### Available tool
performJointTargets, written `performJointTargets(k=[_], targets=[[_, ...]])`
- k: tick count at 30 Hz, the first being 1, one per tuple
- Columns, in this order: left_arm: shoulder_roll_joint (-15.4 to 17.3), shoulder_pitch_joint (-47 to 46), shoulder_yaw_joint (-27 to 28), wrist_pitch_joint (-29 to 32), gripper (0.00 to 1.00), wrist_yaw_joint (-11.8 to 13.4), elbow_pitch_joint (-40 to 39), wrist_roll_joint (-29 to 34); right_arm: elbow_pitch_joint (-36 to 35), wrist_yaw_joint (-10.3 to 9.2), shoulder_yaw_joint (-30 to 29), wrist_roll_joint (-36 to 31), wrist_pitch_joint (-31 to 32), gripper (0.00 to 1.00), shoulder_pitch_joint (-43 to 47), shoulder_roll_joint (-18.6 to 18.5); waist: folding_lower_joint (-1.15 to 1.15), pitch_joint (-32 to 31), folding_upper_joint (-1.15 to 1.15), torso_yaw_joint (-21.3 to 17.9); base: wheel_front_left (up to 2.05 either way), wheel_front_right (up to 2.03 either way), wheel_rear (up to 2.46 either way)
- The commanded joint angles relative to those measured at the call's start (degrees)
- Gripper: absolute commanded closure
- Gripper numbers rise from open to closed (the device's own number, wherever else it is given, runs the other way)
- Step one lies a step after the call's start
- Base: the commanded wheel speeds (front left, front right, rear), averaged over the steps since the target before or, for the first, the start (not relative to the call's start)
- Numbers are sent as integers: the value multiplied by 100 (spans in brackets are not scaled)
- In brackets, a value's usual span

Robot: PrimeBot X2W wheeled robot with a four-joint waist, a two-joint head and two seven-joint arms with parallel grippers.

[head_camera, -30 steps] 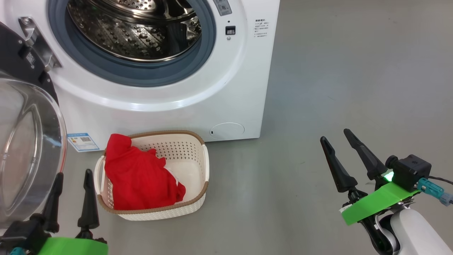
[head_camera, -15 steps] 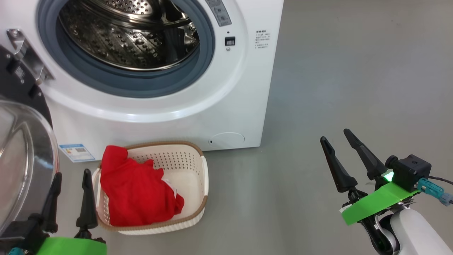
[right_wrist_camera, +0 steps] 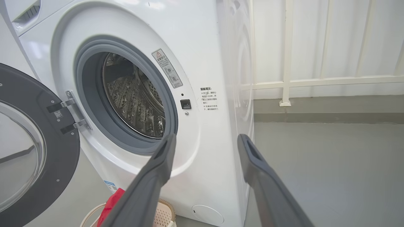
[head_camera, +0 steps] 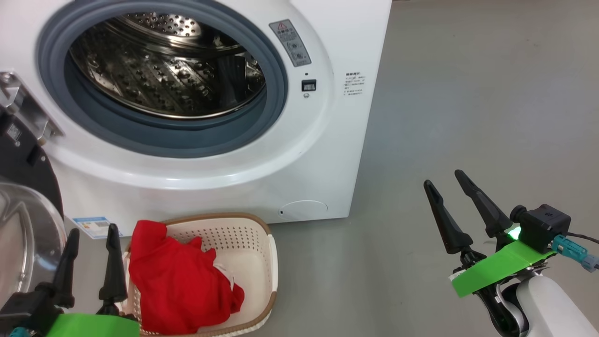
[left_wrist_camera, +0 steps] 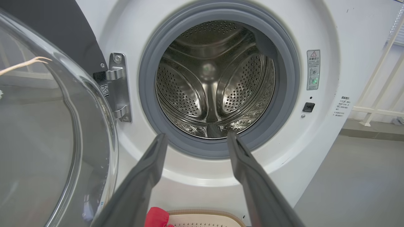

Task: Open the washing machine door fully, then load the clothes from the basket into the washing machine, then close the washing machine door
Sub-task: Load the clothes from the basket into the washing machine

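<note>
The left gripper [head_camera: 93,229] is being held low, its two long dark fingers pointing upward and spread apart with nothing between them, just beside the left wall of the basket [head_camera: 248,243] and in front of the domed glass of the washing machine door [head_camera: 25,168]. The right gripper [head_camera: 442,179] is being held well to the right of the washing machine [head_camera: 327,154], over bare floor [head_camera: 468,93], its fingers tilted up and leftward, likewise spread and empty. A bright green band [head_camera: 500,269] is being carried behind the right fingers, ahead of a pale forearm. The door, glossy black at the rim and clear at the centre, is being held swung out on a steel hinge [left_wrist_camera: 118,88] at the machine's left side, leaving the mouth uncovered. Inside the grey rubber gasket [head_camera: 178,145], the perforated steel drum [left_wrist_camera: 211,82] is being shown with nothing in it. The basket, cream-white perforated plastic with a brown woven-look rim, is being supported by the floor close to the lower front edge of the machine, to the left of the round service flap [head_camera: 304,209] and to the right of the blue energy sticker [head_camera: 91,225]. The clothes [head_camera: 178,281], soft crumpled red fabric with a small white edge showing, are being contained in the basket's left half, heaped above its rear left rim. The floor is smooth, matte grey; a white railing [right_wrist_camera: 287,63] is being shown beyond the machine's right side.
</note>
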Motion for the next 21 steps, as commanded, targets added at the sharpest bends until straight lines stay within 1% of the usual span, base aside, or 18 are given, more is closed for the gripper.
performJointTargets(k=[1,21], targets=[[103,-188,206,-70,0,-43,-107,41,-146,9,91,33,-68,0,42,-30,0,4,0,3,49,-49,0],[93,-221,220,-70,0,-71,-71,79,-145,9,86,14,-68,0,20,-6,0,43,0,19,3,-3,0]])
